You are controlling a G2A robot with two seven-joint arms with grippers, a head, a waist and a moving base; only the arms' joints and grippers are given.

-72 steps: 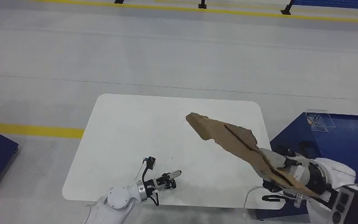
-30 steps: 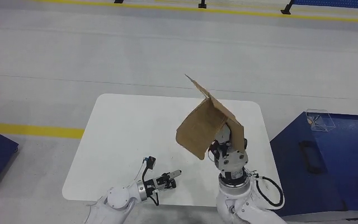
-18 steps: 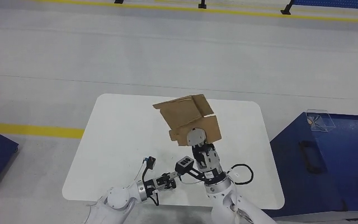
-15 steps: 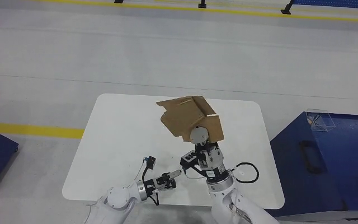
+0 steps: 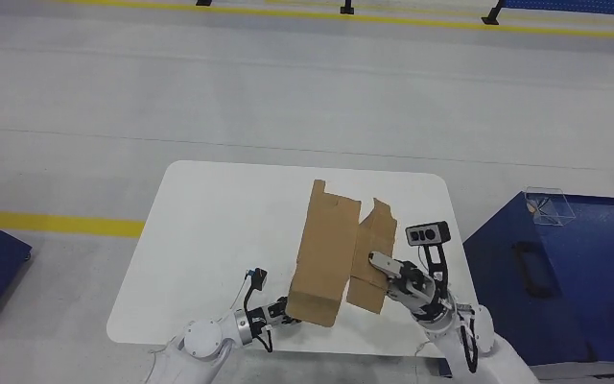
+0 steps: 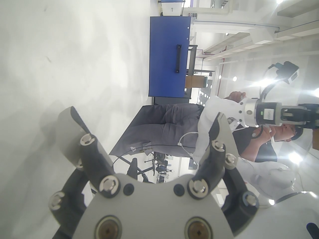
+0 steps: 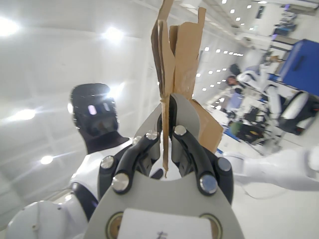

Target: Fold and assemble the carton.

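The carton (image 5: pixel 326 250) is a flattened brown cardboard blank with notched flaps, held tilted in the air over the front middle of the white table (image 5: pixel 211 221). My right gripper (image 5: pixel 381 262) is shut on its right edge. In the right wrist view the fingers clamp the cardboard's thin edge (image 7: pixel 166 115), and the carton (image 7: pixel 184 50) rises past them. My left gripper (image 5: pixel 280 310) lies low at the table's front edge, its tip partly hidden under the carton's lower corner. In its own view the left gripper (image 6: pixel 147 128) is open with nothing between the fingers.
A blue cabinet (image 5: pixel 547 259) (image 6: pixel 169 50) stands just off the table's right side and is also seen from the left wrist. A small clear box (image 5: pixel 549 204) sits on it. The table's left half and back are bare.
The right arm has swung the carton from the far right across the table, turning it over, and now holds it flat-faced at the front. The left arm has stayed still.
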